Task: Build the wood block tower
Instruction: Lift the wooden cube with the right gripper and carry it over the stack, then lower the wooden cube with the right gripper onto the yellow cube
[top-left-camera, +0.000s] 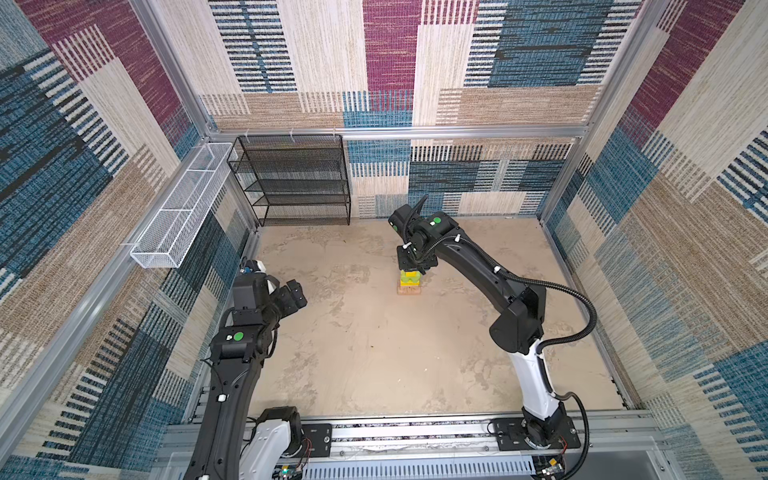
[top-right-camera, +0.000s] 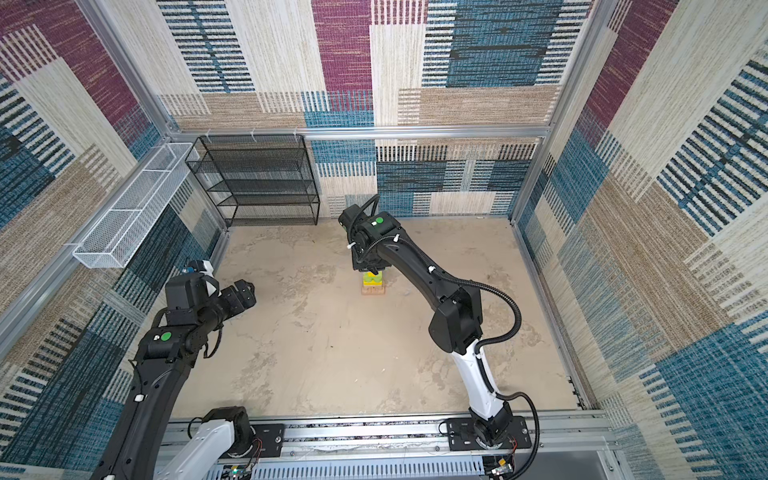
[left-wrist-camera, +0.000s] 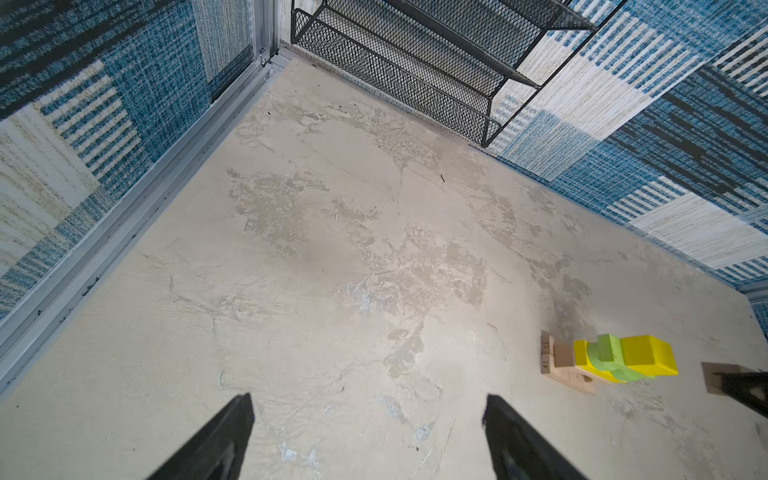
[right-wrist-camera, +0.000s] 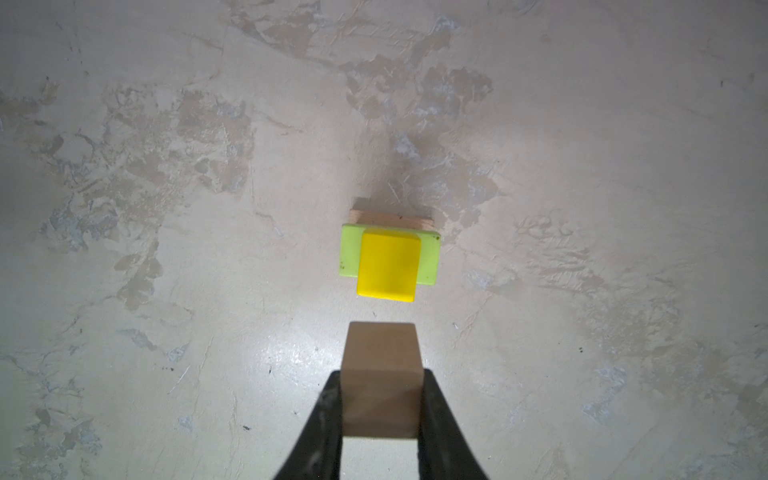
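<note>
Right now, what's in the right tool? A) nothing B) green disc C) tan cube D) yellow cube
C: the right tool is shut on a tan cube, while the yellow cube sits untouched atop the stack.

The fingers (right-wrist-camera: 320, 419) of my right gripper (right-wrist-camera: 381, 384) look like matt black plastic. Between them I see the tan cube (right-wrist-camera: 380, 353): bare, unpainted wood, smooth and dull, with faint grain. Just beyond the fingertips, the yellow cube (right-wrist-camera: 388, 266) wears smooth paint with a soft sheen. The lime green bar (right-wrist-camera: 348, 253) under it is painted too, with a few dark specks. The tan bar (right-wrist-camera: 390, 218) below shows raw wood. Around the fingers, the tabletop (right-wrist-camera: 166, 208) looks like rough, mottled plaster, mostly matt. Past my left gripper (left-wrist-camera: 368, 405) fingers (left-wrist-camera: 224, 440), I see a black metal mesh rack (left-wrist-camera: 415, 79) and woven, carpet-like wall cloth (left-wrist-camera: 124, 83).
</note>
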